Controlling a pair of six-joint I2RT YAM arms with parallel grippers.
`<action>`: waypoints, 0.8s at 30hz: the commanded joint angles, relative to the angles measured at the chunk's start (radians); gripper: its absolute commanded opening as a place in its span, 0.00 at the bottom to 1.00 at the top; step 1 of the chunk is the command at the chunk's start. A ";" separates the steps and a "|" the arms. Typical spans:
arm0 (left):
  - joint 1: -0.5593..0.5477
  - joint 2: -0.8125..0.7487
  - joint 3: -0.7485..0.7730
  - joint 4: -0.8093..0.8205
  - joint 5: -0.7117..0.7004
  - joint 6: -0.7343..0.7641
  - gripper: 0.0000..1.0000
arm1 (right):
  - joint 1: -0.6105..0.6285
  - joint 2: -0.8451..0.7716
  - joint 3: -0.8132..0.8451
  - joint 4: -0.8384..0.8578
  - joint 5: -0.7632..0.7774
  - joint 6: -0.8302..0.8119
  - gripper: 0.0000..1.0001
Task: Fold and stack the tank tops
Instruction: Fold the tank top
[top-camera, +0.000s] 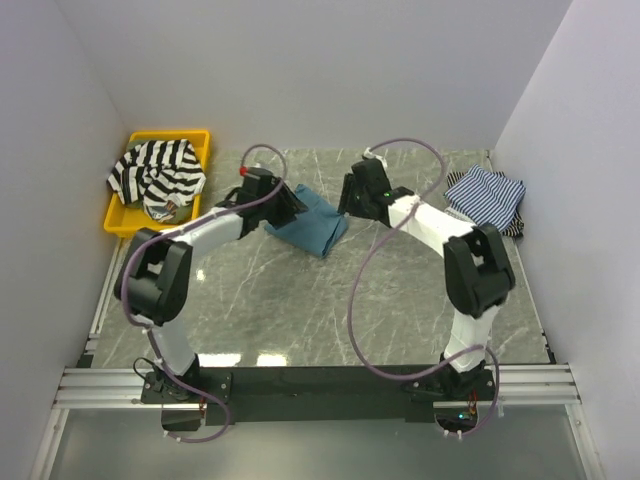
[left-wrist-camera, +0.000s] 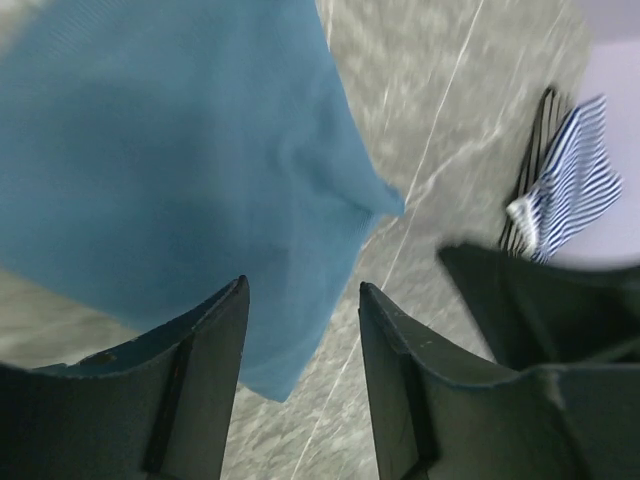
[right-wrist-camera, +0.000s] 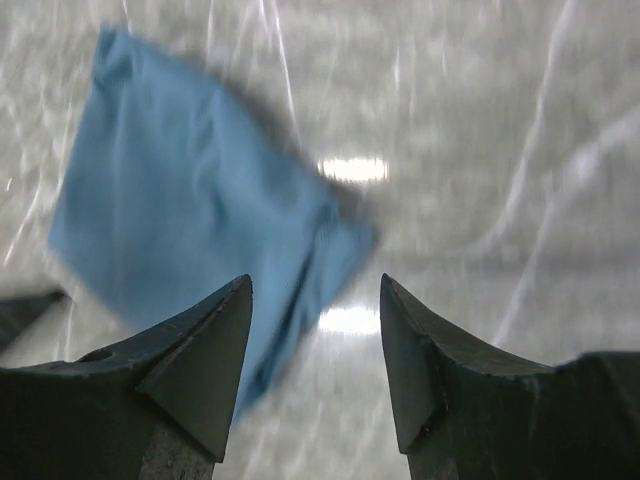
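left gripper (left-wrist-camera: 302, 290): fingers spread, nothing pinched
right gripper (right-wrist-camera: 315, 283): fingers spread, teal top's edge and bare marble table (right-wrist-camera: 480, 150) in the gap
teal tank top (left-wrist-camera: 180, 170): folded flat on the table between both grippers; under and just ahead of left fingers, ahead of right fingers and off to one side
thin blue-striped top (top-camera: 485, 195): crumpled, well behind right fingers
black-and-white striped top (top-camera: 155, 175): heaped in yellow tray (top-camera: 190, 137), well apart from left fingers

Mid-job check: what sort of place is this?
Probably a lab test cell, not a home: plain white walls close around a marble-look table, and a metal rail runs along its near edge.
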 joint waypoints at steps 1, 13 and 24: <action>-0.051 0.038 0.053 -0.007 -0.062 -0.018 0.53 | -0.010 0.094 0.140 -0.012 0.027 -0.113 0.61; -0.121 0.198 0.120 -0.001 -0.091 -0.085 0.49 | -0.010 0.293 0.311 -0.052 -0.073 -0.174 0.65; -0.120 0.156 0.113 -0.093 -0.131 -0.064 0.50 | -0.012 0.257 0.161 -0.019 -0.180 -0.027 0.52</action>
